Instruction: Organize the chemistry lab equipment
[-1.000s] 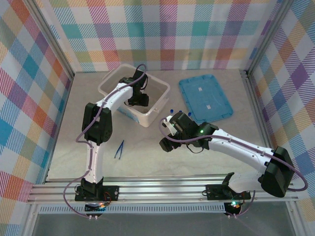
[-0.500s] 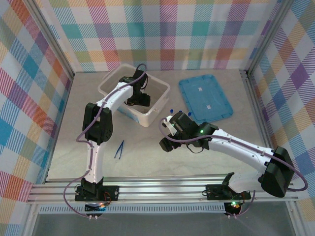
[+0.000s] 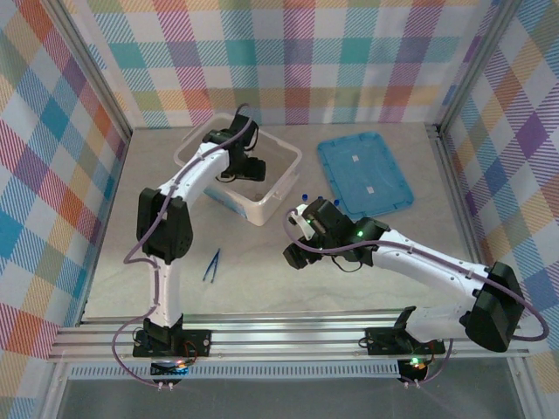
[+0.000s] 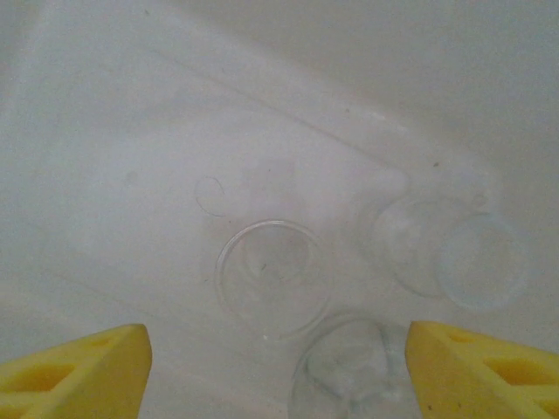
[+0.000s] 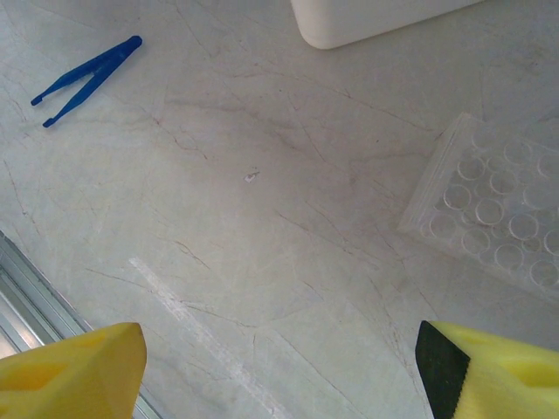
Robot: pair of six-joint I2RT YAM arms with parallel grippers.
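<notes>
Small clear glass vessels sit inside the large translucent white plastic tub, under the spread, empty left tool. Small dark-blue tweezers and thin blue-capped tubes lie outside the tub, not yet stowed. The right tool is spread and empty.

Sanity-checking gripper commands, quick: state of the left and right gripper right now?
left gripper: open, fingers wide apart, holding nothing.
right gripper: open, fingers wide apart, holding nothing.
</notes>
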